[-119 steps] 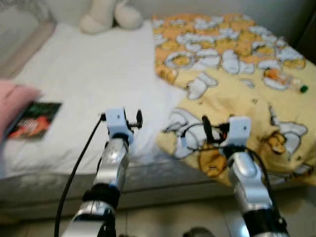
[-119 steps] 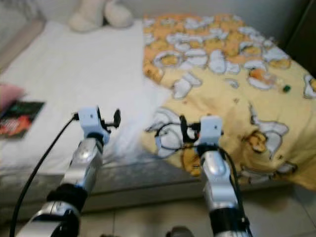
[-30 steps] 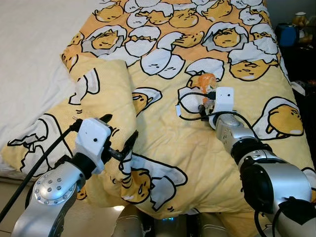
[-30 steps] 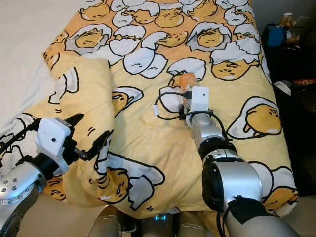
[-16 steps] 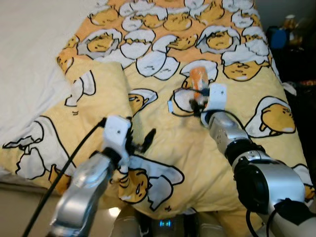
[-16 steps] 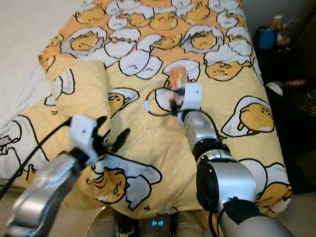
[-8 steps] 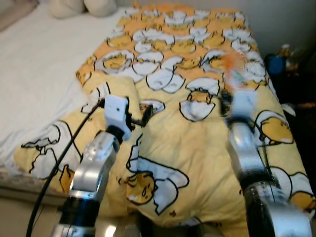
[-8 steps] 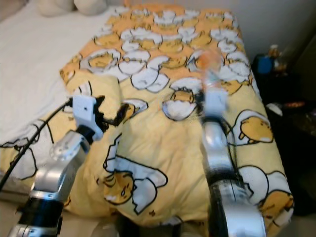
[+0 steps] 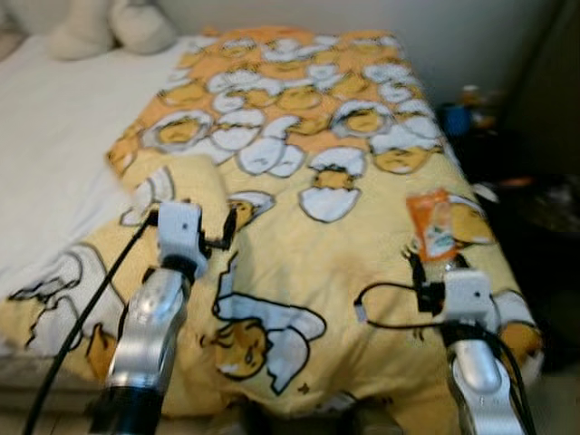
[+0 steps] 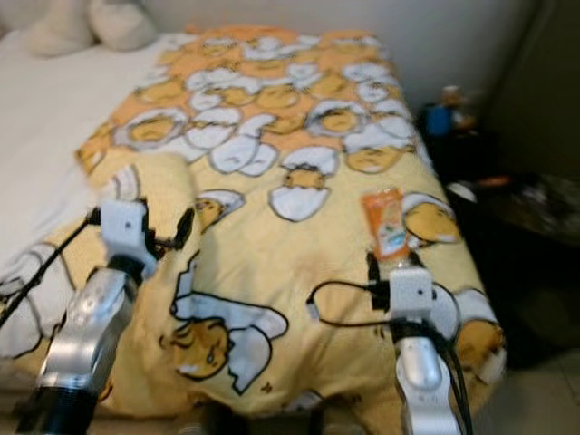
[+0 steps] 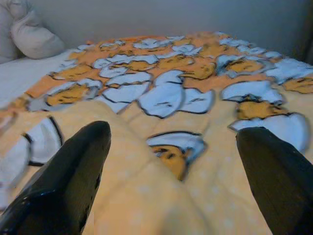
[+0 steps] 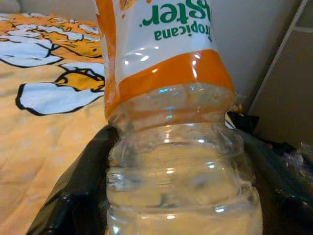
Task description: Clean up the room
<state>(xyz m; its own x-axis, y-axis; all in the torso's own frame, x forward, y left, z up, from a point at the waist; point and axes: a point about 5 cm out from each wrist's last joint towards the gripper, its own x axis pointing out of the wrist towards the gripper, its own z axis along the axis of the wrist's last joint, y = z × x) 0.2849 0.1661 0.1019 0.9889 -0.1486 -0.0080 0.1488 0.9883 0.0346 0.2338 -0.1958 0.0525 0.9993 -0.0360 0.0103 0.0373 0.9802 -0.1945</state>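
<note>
- The right gripper (image 10: 385,265) clamps an empty plastic bottle (image 10: 385,223) upright above the egg-print blanket (image 10: 272,163).
- The left gripper (image 9: 227,227) hovers open-fingered alongside.
- Judged next: carrying the bottle to a bin.

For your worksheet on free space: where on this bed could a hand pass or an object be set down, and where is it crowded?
Free: the white sheet between the cream pillows and the egg-print blanket, and the blanket's flat middle. Crowded: the near edge, where the open left claw hovers by a raised fold and the right claw holds an orange-labelled bottle.
</note>
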